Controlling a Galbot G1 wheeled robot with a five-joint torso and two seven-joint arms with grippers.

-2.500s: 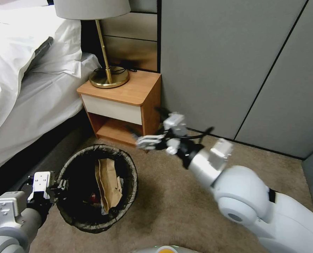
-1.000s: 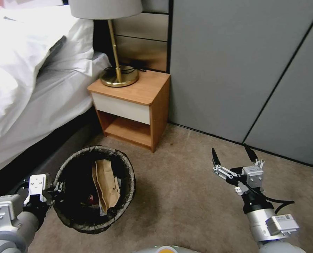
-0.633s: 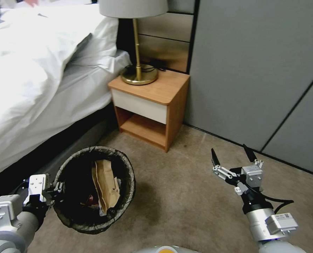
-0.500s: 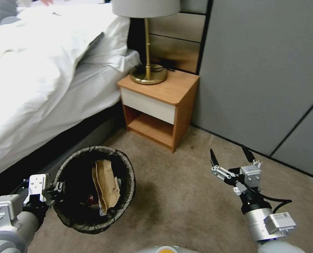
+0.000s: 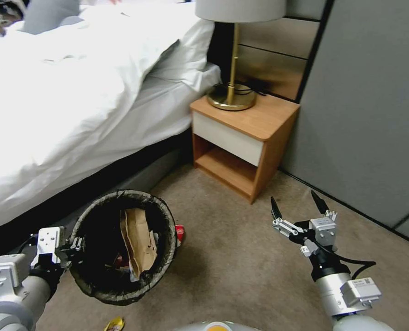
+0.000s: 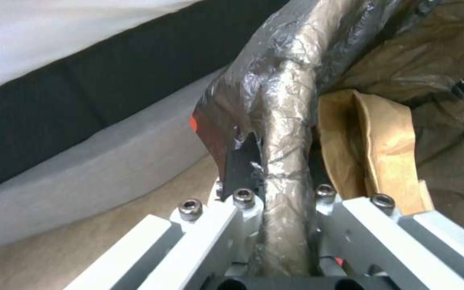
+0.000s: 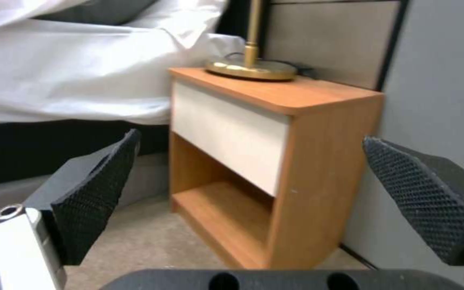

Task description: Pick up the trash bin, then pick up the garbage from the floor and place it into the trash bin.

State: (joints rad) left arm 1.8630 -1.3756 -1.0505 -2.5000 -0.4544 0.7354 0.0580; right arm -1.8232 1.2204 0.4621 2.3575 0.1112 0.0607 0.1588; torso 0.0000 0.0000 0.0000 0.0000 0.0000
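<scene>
Now the left gripper (image 5: 76, 244) sits low in the lower left of the head view, arm reaching in from the corner, its jaws clamped on the rim of the trash bin (image 5: 165, 216). From the left wrist view the jaws pinch the crinkled dark liner (image 6: 286, 121) folded over that rim, one finger (image 6: 243, 165) outside, the other inside.

Over at the lower right, the right gripper (image 5: 298, 208) is raised from its forearm, fingertips pointing up and away from the robot, jaws spread wide with nothing between them. In the right wrist view the two black textured pads (image 7: 100, 185) frame the nightstand (image 7: 275, 133).

Bin's mouth faces up toward the camera, left of centre near the bottom of the frame, round opening tipped slightly. Inside it a tan paper bag (image 5: 139, 239) stands on end, long axis running top to bottom in the frame, with smaller scraps beneath it. A red-and-white wrapper (image 5: 179, 232) peeks out on the carpet (image 5: 241, 257), touching the bin's right edge in the frame. A yellow packet (image 5: 114, 324) lies at the bottom edge, just below the bin.

Around it: the bed (image 5: 76, 101) with white linen fills the upper left, its dark base just behind the bin. The brass lamp (image 5: 232, 92) stands on the nightstand at upper centre, grey wall panels (image 5: 374, 115) to the right.
</scene>
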